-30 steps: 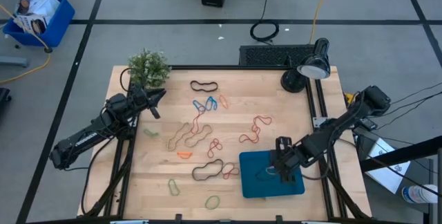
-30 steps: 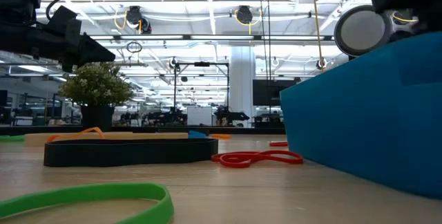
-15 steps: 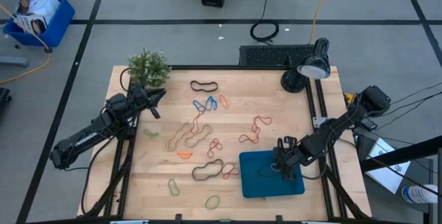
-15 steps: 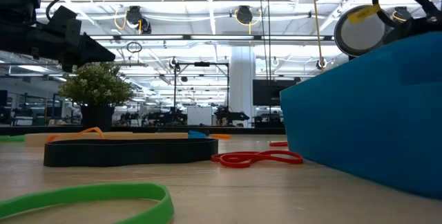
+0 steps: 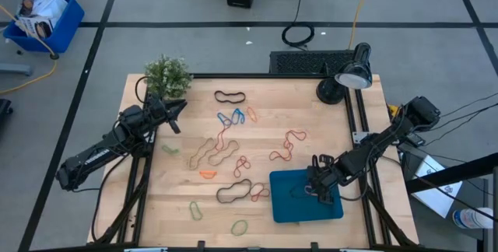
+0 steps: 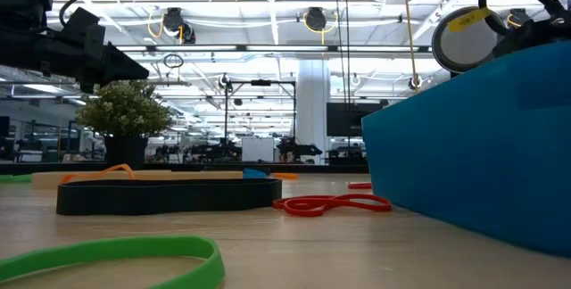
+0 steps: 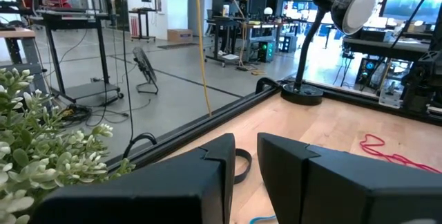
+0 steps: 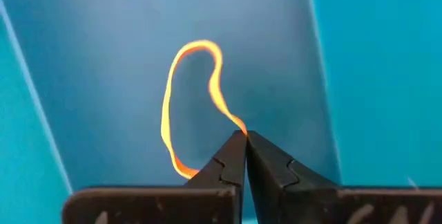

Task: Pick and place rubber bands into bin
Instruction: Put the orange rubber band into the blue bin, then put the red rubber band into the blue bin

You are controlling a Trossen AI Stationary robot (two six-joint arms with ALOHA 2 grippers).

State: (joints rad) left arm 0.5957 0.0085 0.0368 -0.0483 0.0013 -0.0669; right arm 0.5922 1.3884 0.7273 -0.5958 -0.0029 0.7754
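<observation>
Here the right arm reaches in from the surface's right edge, its end effector (image 8: 243, 138) pinched closed on an orange rubber band (image 8: 190, 106) (a long narrow loop pointing away from the fingertips) over the teal bin (image 5: 292, 209), while the left end effector (image 5: 177, 110) waits narrowly parted near the plant (image 5: 167, 75).

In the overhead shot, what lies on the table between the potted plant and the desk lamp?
High view: one black rubber band lies on the wood between the potted plant and the desk lamp; the rest of that stretch is bare.
</observation>
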